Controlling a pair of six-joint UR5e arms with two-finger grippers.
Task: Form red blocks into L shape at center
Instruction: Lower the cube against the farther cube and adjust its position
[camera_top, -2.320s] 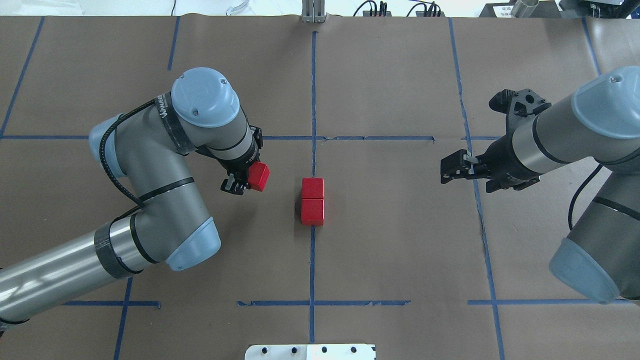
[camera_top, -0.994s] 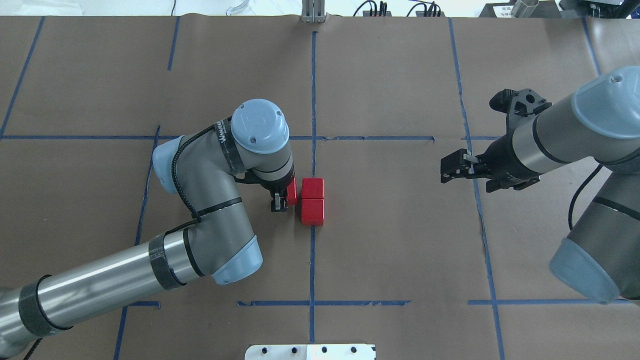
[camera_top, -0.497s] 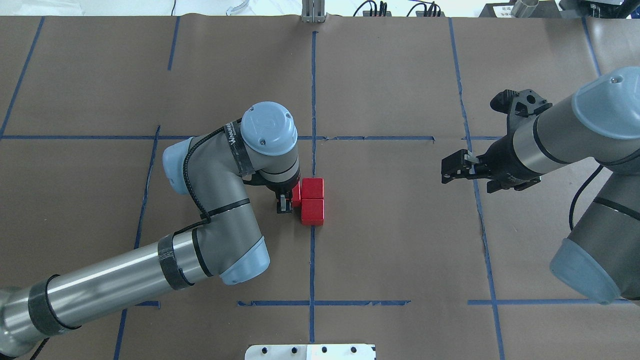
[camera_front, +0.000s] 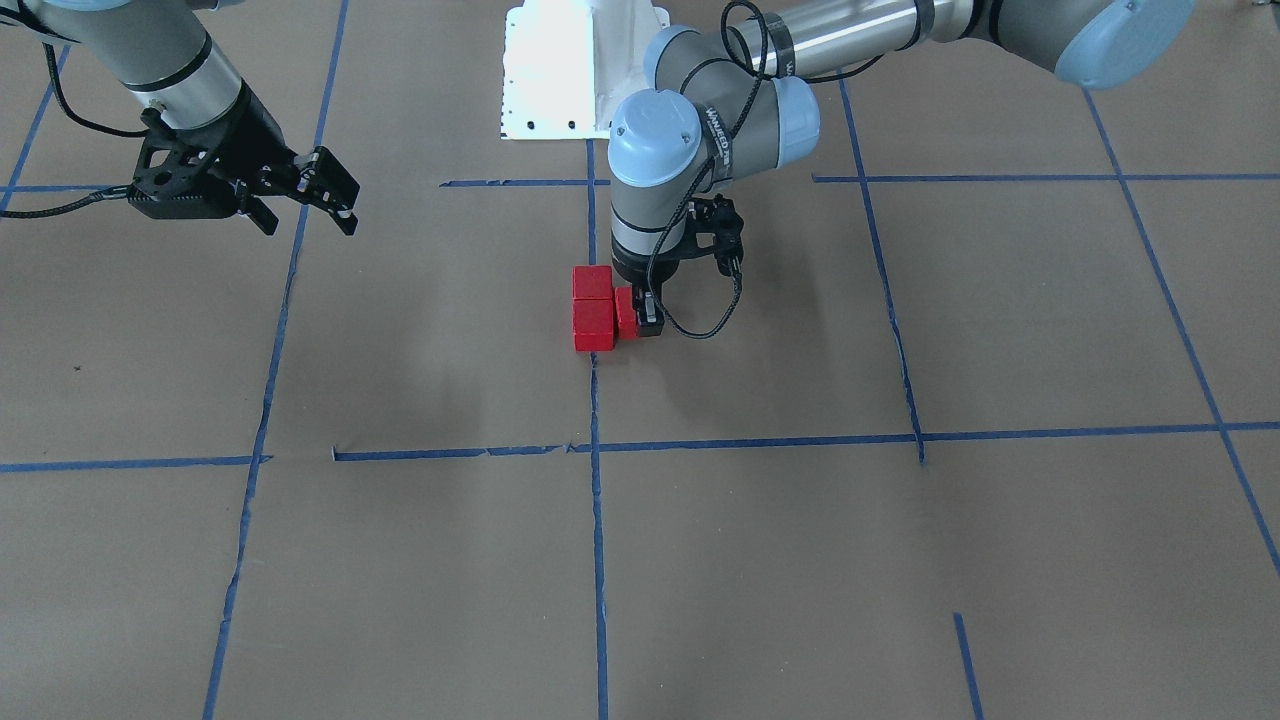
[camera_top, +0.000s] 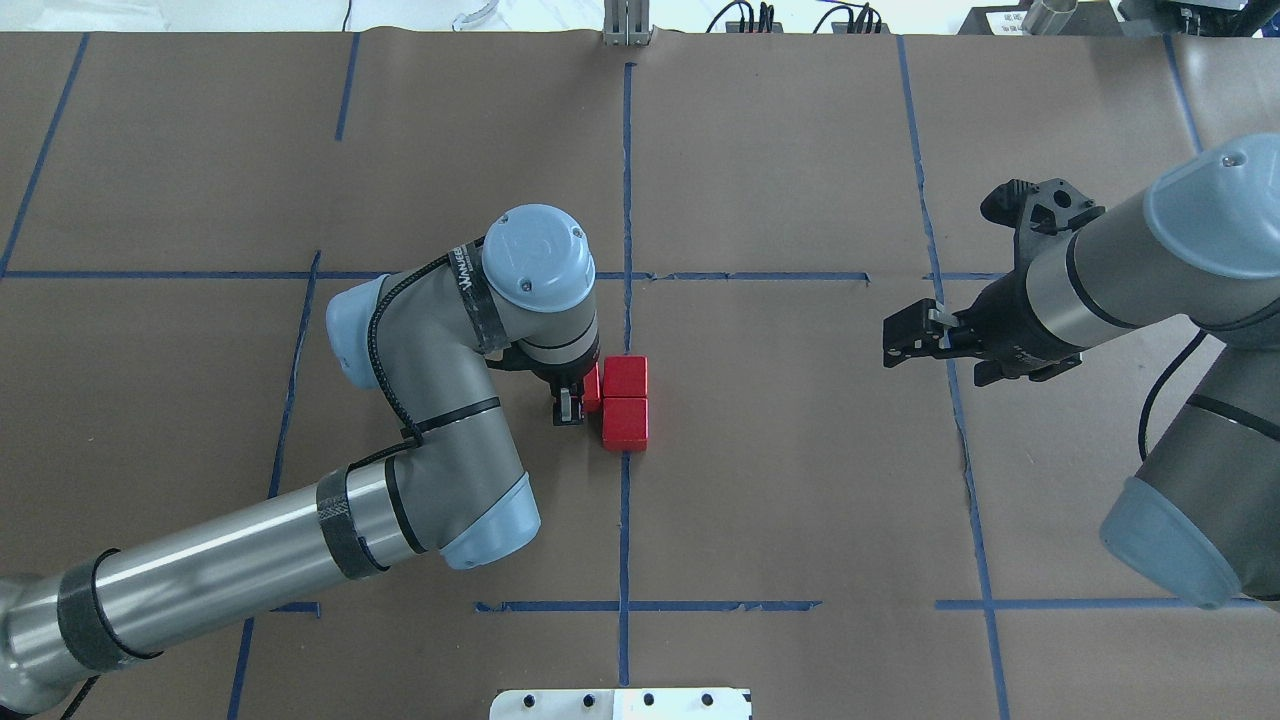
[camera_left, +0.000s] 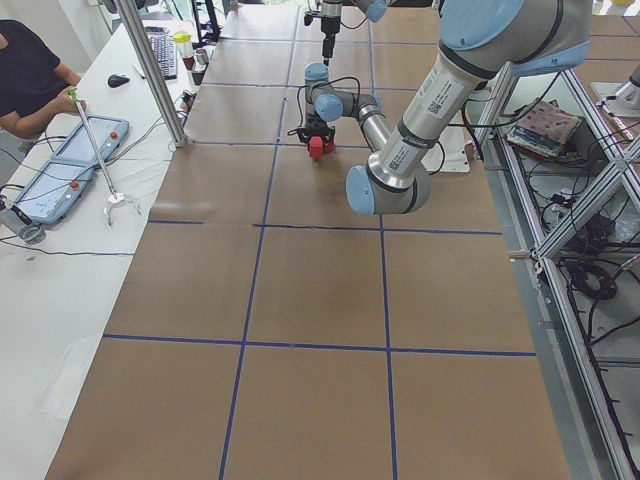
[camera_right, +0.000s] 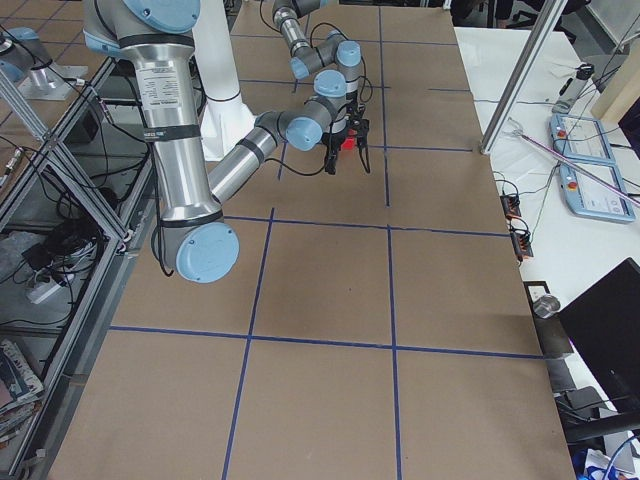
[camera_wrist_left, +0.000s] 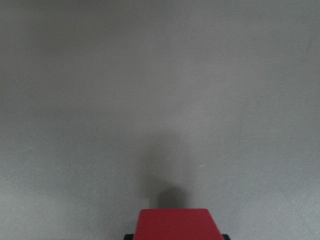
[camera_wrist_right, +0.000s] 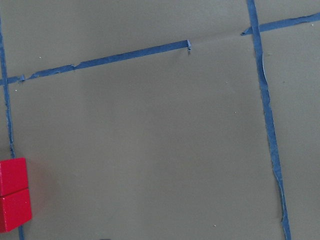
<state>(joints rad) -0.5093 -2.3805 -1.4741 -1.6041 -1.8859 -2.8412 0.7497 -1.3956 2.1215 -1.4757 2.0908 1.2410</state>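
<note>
Three red blocks (camera_top: 625, 424), two on center (camera_top: 700, 430), third block (camera_front: 626, 311) in left fingers (camera_top: 567, 409), right fingers (camera_top: 903, 323) spread

We've got 2 steep fixed views facing each other: overhead from behind the base plate (camera_top: 620, 703), front-facing from across the table (camera_front: 900, 560). Both share the 2 red blocks (camera_top: 625, 400) on the blue tape line (camera_top: 627, 180). 2 end cameras look along the table from far off. Left wrist sits close over the paper (camera_wrist_left: 160, 100); right wrist is higher, catching that pair bottom-left.
</note>
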